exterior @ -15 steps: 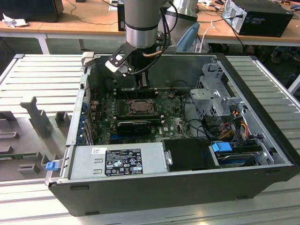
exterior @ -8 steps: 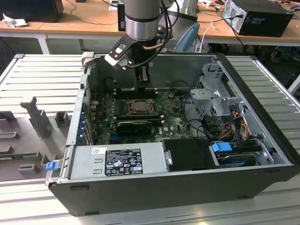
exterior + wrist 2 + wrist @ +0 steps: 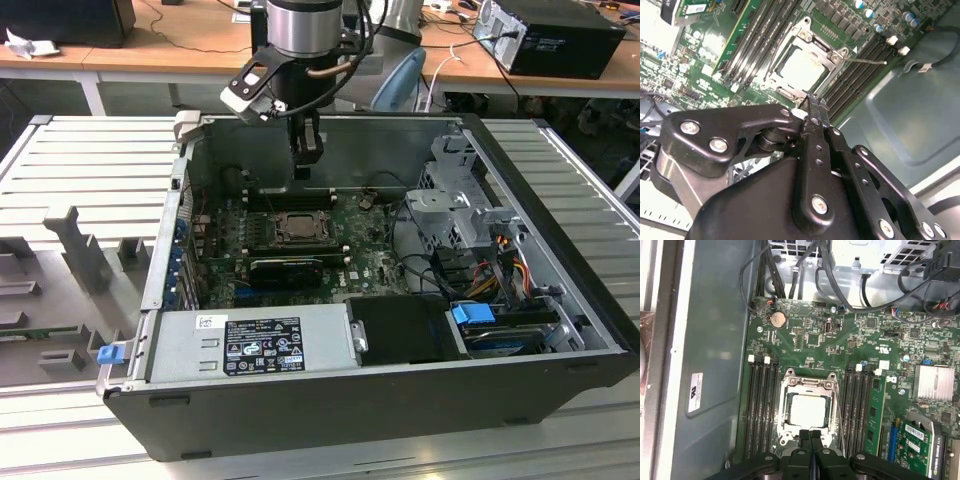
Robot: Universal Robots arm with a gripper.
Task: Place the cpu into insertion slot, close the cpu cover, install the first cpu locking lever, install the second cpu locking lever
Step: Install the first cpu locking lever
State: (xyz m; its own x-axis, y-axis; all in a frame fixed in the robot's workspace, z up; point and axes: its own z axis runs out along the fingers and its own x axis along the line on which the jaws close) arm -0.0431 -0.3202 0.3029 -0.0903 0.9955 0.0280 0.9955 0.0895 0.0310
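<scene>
pincer (image 3: 810, 434) shut, both fingers pressed tip to tip, nothing held between them. i'm hanging inside the open case (image 3: 400, 410), over the green board (image 3: 840, 340). in the first wrist view my fingertips line up with one edge of the socket, and i can't tell whether they touch it. cpu (image 3: 808, 410) is in the socket, pale silvery top facing up and sitting square. cover (image 3: 807, 383) lies flat around it, and the chip shows through its square opening. dark memory slots (image 3: 762, 405) run along both sides of the socket. in the second wrist view a thin lever (image 3: 865, 59) sticks out from one corner of the socket, across the slots on that side. cables (image 3: 790, 270) loop past the far edge of the board, near the drive cage.
</scene>
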